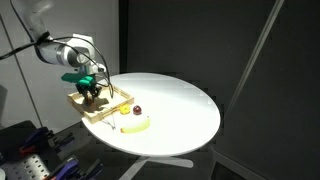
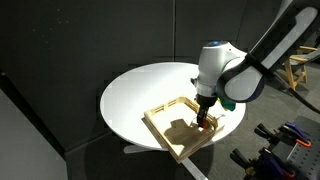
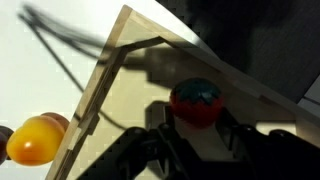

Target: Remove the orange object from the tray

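The orange-red object [image 3: 195, 98], round with a teal top, lies inside the wooden tray [image 3: 110, 70] in the wrist view. My gripper [image 3: 195, 118] is down in the tray, with a finger pressed against each side of the object. In both exterior views the gripper [image 1: 92, 96] [image 2: 203, 122] reaches into the tray [image 1: 103, 113] [image 2: 160, 126] at the table's edge.
The tray stands on a round white table [image 1: 180, 100] [image 2: 140, 90]. A yellow fruit-like piece [image 1: 135, 125] [image 3: 33, 140] and a small dark red piece [image 1: 137, 110] lie on the table just outside the tray. One wall is light grey, the others dark.
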Tool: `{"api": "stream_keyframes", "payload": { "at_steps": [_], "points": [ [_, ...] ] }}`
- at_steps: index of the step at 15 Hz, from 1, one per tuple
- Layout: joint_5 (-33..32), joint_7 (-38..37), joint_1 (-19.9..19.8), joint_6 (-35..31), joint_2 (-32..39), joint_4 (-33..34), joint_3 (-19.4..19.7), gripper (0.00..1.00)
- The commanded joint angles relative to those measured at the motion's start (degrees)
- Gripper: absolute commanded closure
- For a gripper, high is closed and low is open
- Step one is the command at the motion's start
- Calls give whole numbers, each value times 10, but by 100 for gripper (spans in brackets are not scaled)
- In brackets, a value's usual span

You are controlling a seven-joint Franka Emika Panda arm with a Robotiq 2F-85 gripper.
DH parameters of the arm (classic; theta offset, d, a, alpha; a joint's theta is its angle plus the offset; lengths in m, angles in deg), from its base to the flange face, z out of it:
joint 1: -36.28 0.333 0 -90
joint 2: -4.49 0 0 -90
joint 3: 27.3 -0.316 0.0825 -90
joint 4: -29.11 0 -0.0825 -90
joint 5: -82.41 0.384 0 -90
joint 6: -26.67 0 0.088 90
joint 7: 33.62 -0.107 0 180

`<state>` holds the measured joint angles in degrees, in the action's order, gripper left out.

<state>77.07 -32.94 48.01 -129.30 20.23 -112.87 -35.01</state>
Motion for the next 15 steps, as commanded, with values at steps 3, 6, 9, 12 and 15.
{"api": "stream_keyframes", "payload": {
  "at_steps": [3, 6, 9, 12, 15],
  "points": [
    [59, 64, -37, 93, -46, 26, -28, 79],
    [78, 84, -46, 131, -57, 43, -21, 79],
    [77, 84, -56, 151, -63, 55, -12, 79],
    [78, 84, -67, 149, -67, 59, -3, 79],
    [80, 82, -80, 144, -67, 65, 8, 79]
  ]
}}
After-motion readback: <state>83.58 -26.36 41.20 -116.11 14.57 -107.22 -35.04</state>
